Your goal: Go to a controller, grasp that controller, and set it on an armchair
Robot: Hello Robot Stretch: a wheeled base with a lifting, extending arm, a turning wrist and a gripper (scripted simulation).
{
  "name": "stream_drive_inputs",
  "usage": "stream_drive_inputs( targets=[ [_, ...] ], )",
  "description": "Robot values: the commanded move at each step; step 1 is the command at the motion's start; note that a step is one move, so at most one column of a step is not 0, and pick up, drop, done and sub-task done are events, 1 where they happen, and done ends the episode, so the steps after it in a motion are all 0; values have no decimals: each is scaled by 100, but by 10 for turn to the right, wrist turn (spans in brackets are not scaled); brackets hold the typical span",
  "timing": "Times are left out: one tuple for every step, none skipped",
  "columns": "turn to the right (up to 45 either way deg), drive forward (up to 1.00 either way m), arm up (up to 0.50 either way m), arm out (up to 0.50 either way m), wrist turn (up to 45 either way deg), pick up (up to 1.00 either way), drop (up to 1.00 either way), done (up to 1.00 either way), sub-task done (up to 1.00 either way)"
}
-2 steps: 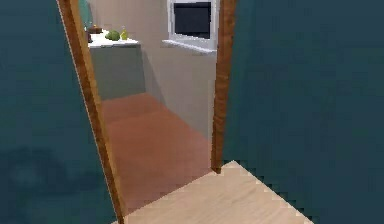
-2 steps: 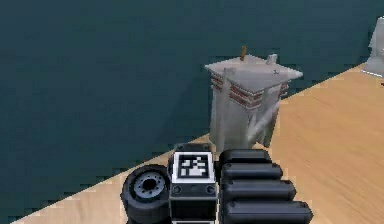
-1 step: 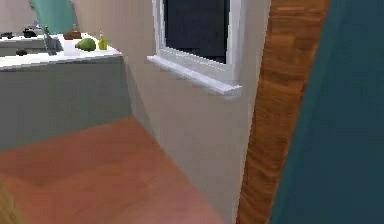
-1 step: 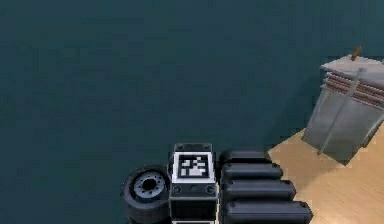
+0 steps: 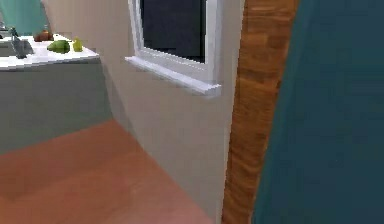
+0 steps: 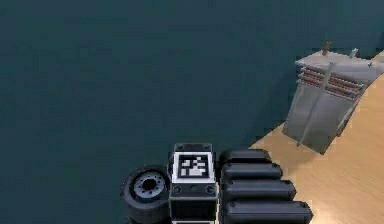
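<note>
With the hand (image 6: 148, 190) tucked low at the arm side view's 6 o'clock, facing a teal wall (image 6: 120, 80), I cannot tell whether it holds anything or which way the controller lies; a tabletop (image 5: 45, 60) bearing green fruit (image 5: 60, 46) sits at the forward view's 10 o'clock.

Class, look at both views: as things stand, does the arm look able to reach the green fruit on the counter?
Probably not. The green fruit lies on the counter far ahead at the forward view's left, while the arm sits drawn in, facing a teal wall.
</note>
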Motion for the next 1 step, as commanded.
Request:
stream_drive_inputs(
  targets=[
    [0,25,0,0,0,0,0,0,0]
  ],
)
